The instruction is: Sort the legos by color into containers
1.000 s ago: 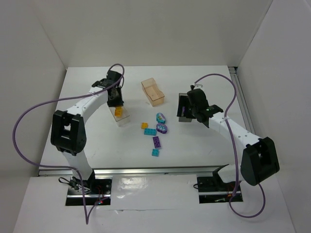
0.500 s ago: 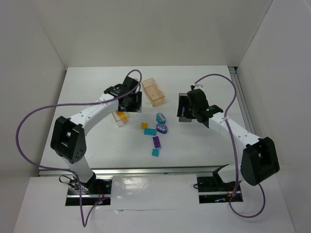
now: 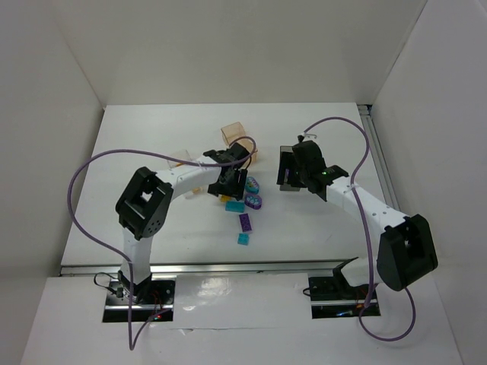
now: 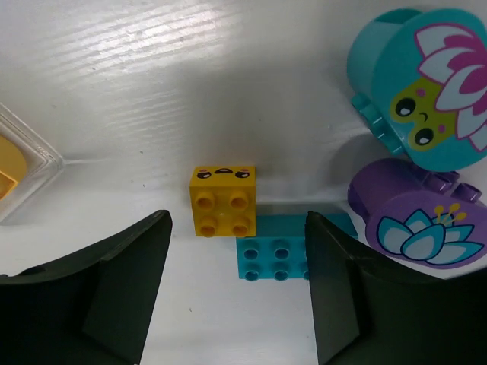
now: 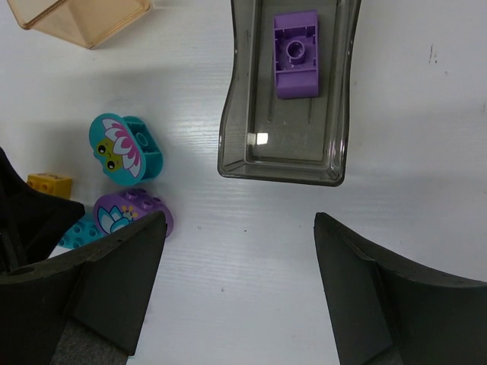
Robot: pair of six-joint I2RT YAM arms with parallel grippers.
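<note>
My left gripper (image 3: 230,185) is open and empty, low over the loose legos. In the left wrist view (image 4: 237,251) its fingers straddle a yellow brick (image 4: 222,201) and a teal brick (image 4: 293,247) that touch each other. A teal oval (image 4: 422,76) and a purple oval (image 4: 418,220) lie to their right. My right gripper (image 3: 291,173) is open and empty above the table just near of the dark grey bin (image 5: 228,144), which holds one purple brick (image 5: 296,53). A purple brick (image 3: 246,221) and a small teal brick (image 3: 243,239) lie nearer the front.
The peach bin (image 3: 232,134) stands at the back, partly behind my left arm. The clear bin (image 4: 30,175) sits left of my left gripper with a yellow brick (image 4: 9,163) in it. In the right wrist view the ovals (image 5: 125,148) lie left of the grey bin.
My left arm has swung right, from over the clear bin to over the loose bricks in the middle. A yellow brick stays in the clear bin. The right arm has not moved.
</note>
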